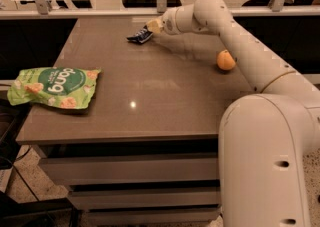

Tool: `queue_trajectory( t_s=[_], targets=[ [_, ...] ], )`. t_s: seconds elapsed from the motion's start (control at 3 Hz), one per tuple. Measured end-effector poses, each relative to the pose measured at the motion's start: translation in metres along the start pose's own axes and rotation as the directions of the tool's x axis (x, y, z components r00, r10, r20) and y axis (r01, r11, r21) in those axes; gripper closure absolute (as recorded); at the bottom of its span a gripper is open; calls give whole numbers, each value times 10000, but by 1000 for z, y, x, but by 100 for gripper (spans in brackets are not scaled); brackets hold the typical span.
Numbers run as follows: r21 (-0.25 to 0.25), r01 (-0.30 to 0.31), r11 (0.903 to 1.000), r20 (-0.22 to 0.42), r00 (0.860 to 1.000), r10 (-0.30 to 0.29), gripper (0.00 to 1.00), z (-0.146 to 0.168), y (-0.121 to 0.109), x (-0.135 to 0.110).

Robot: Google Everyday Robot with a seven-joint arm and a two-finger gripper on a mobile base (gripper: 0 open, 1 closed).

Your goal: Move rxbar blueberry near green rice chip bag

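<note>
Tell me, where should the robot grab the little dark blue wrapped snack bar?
Probably across its short width, reaching in nearly level from the right: the small dark navy snack bar looks thin and flat on the brown table, so only its narrow edges offer purchase. The gripper sits right at its end nearest the arm.
</note>
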State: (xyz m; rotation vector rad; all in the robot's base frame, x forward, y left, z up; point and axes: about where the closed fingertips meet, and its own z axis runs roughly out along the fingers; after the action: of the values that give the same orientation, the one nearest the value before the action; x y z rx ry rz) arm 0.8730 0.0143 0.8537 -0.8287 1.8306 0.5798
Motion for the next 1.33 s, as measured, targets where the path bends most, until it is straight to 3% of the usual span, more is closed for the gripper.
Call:
queue_trajectory(
  t_s=[0.33,1.0,1.33],
  targets=[
    [-118,180,9998,88,9998,-179,100,-29,7,-6],
    [-603,247,9979,-229,9994,-261,100,-82,34,7],
    [-1331,155,9910,-458,9987,-218,100,-103,65,22]
  ],
)
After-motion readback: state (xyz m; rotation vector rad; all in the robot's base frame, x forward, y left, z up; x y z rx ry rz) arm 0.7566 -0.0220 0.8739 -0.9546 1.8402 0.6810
